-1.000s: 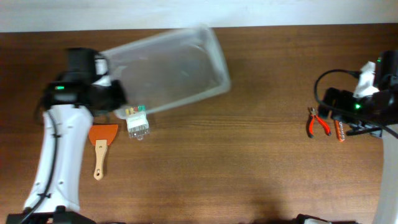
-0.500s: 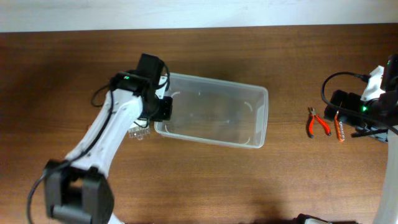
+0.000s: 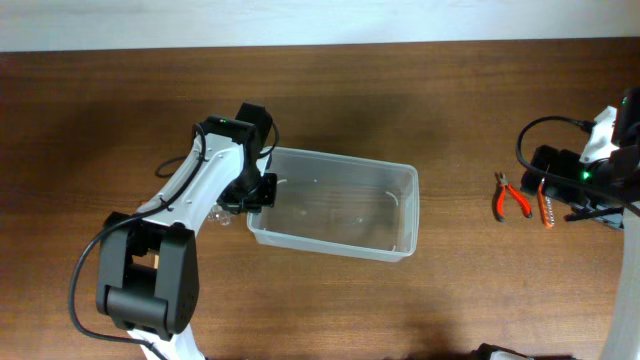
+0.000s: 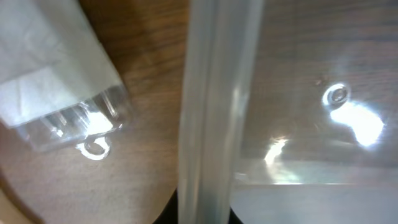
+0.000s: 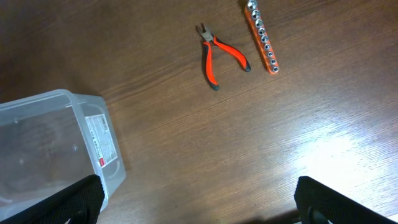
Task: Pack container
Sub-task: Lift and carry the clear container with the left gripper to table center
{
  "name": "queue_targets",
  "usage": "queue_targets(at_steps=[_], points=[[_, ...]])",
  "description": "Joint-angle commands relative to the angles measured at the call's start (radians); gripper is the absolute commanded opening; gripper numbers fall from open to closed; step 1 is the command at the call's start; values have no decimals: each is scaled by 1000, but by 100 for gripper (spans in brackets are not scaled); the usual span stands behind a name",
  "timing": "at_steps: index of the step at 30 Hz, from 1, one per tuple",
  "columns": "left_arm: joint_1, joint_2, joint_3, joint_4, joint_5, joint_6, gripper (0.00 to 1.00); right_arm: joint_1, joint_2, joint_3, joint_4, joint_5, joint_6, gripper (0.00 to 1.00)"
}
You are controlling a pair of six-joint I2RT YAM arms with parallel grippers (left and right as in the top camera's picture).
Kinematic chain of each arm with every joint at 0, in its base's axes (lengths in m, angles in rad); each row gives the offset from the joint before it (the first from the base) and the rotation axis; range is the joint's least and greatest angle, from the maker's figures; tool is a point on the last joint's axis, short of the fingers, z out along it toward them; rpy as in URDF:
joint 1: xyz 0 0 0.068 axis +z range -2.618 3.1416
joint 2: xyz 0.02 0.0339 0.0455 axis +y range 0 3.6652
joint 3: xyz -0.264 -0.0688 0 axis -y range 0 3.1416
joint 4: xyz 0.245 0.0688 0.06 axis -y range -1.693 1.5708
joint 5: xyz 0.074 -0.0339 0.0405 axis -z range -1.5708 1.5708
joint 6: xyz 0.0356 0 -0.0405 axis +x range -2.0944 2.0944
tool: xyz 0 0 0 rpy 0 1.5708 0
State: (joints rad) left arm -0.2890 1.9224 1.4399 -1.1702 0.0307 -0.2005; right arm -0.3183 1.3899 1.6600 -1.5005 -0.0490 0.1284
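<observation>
The container [image 3: 405,215] is a large clear tub in the middle of the table, holding nothing that I can see. My left gripper [image 3: 258,190] is shut on the rim at its left end. In the left wrist view that rim [image 4: 211,93] runs up the frame between my dark fingertips [image 4: 202,214]. My right gripper [image 3: 590,185] is at the far right edge, open wide and empty [image 5: 199,208]. The tub's right end shows in the right wrist view [image 5: 56,143].
Red-handled pliers [image 3: 510,197] [image 5: 214,56] and an orange socket rail [image 3: 545,205] [image 5: 262,34] lie by my right gripper. A small clear box [image 3: 222,212] [image 4: 62,93] lies just left of the tub, partly under my left arm.
My left arm has swung right and lowered the container from the back left, where it hung tilted, to the middle of the table. The right arm has hardly moved.
</observation>
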Motion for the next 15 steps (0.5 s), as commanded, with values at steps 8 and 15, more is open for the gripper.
queue_targets(at_steps=[8,15], points=[[3,-3,-40,-50,-72,-42,7,-3,-12,21,-3,9,-1,99],[3,-3,-40,-40,-85,-41,75,-3,-12,21,-3,8,-1,99]])
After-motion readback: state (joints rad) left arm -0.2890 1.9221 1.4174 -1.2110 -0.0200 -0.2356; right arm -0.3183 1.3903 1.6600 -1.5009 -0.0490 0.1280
